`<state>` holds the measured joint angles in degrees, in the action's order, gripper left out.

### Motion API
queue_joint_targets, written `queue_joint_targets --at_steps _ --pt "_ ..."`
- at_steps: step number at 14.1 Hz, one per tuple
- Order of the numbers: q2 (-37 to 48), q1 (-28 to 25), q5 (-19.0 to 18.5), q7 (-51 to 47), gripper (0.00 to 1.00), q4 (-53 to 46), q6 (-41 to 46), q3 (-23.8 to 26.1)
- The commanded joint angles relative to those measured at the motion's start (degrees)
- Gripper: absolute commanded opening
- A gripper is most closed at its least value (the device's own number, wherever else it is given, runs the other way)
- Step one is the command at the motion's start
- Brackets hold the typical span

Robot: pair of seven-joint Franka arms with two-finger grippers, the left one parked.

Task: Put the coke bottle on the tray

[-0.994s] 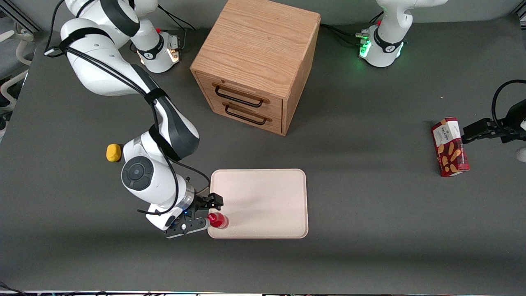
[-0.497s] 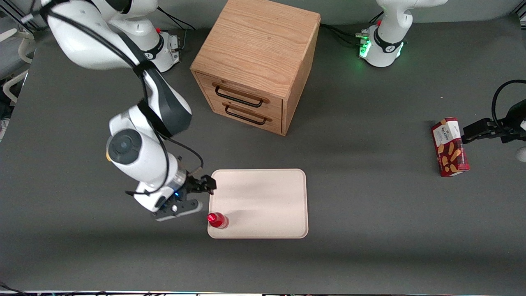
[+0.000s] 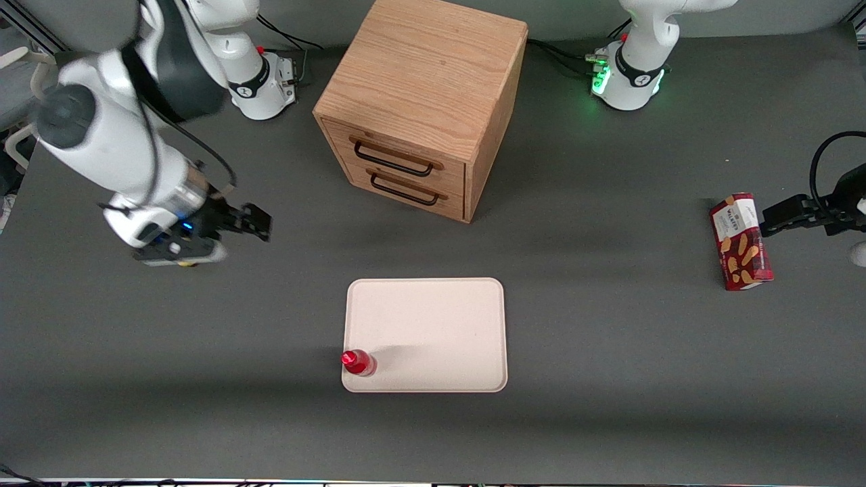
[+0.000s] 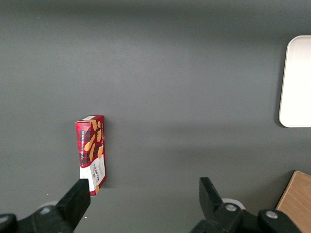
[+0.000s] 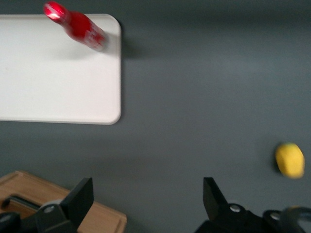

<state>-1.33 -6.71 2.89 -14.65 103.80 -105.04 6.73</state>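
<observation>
The coke bottle (image 3: 358, 362) stands upright on the tray (image 3: 433, 325) near its corner, and the empty, open end effector (image 3: 226, 233), well apart from the tray, should retreat without swinging back over it.

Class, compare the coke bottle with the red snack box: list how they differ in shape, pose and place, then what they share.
The coke bottle is round and narrow-necked; the snack box is rectangular. The bottle stands upright; the box lies flat. The bottle is on the tray; the box is on the table. Both are red. The gripper is open, away from both.
</observation>
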Motion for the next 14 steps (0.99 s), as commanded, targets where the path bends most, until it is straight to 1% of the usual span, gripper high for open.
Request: queue_joint_targets --at_steps 1,3,5,6,10,14 --pt "8.77 -0.14 2.64 2.87 1.0 4.83 5.35 -5.92" --pt "12.82 -0.14 2.47 3.22 1.0 4.92 9.75 -9.18" --pt "15.73 -0.06 1.07 3.92 1.0 4.66 11.61 -9.63" --pt "16.17 -0.06 -2.07 4.01 1.0 4.22 11.61 -9.81" --pt "13.11 -0.06 -2.28 3.22 1.0 2.03 11.52 -10.42" --pt "12.49 0.03 -2.37 3.75 1.0 1.67 11.61 -10.42"
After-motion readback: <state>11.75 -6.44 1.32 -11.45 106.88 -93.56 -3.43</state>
